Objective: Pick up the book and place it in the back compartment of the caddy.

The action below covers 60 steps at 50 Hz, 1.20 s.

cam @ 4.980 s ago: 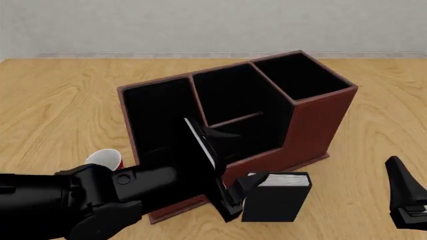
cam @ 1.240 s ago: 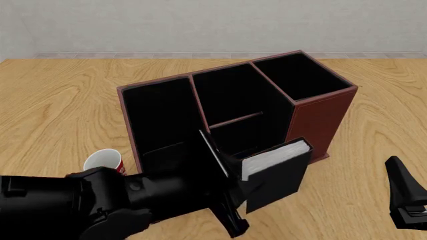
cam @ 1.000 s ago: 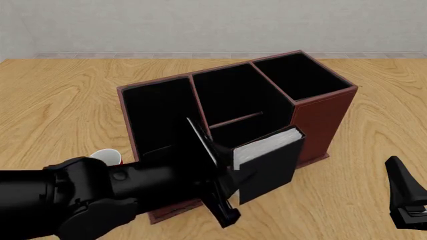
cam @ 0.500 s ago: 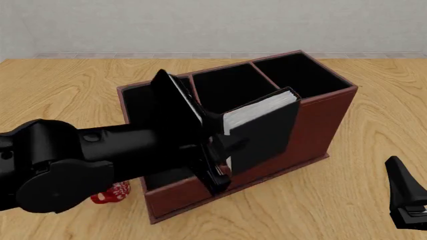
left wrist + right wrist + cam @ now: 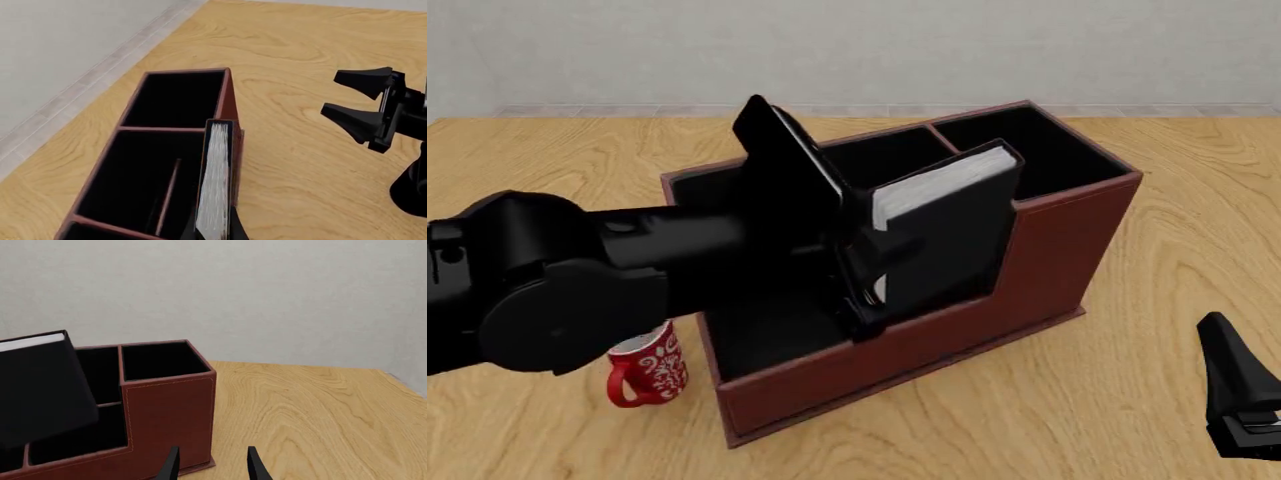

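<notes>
Wooden table (image 5: 561, 160), plain grey wall behind. The caddy (image 5: 1054, 250) sits mid-table, reddish-brown outside, black inside.

Left gripper (image 5: 874, 265) is clamped on the book (image 5: 954, 235): fingers pinch the covers near the book's lower edge, page edges face up and toward the arm. The book is held in the air, tilted, over the caddy's middle column and next to the tall end section. From the left wrist view the book (image 5: 217, 180) hangs above the caddy's (image 5: 227, 95) wall, with the thin cross partition visible below and beside it; its lower end is hidden, so can't tell whether it has entered the back compartment (image 5: 143, 175). In the right wrist view the book (image 5: 40, 385) overlaps the caddy's (image 5: 170, 410) stepped lower part, its top edge above the tall wall.

Right gripper (image 5: 210, 465) is well clear of the caddy, off its tall end, fingers spread, holding nothing.

Red-and-white mug (image 5: 647, 365) stands just beside the caddy's long end section, under the left arm.
</notes>
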### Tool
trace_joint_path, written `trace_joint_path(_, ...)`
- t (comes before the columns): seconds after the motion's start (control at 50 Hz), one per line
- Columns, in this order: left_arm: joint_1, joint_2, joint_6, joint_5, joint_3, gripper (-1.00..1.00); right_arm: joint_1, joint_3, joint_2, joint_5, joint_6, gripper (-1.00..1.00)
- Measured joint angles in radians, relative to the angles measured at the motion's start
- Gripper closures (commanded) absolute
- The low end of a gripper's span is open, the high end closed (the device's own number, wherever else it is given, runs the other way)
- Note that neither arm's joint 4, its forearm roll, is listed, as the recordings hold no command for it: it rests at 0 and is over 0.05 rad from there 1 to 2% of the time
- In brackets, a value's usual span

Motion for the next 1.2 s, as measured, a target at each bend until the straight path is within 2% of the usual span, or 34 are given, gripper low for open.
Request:
trace_joint_path(0.82, 0.069, 0.162, -0.001, -0.064, -0.032, 1.0, 0.0, 0.0, 0.0, 0.0, 0.0, -1.0)
trace_joint_path(1.2, 0.097, 0.216, -0.023, -0.11, -0.016, 1.0, 0.0, 0.0, 0.0, 0.0, 0.0, -1.0)
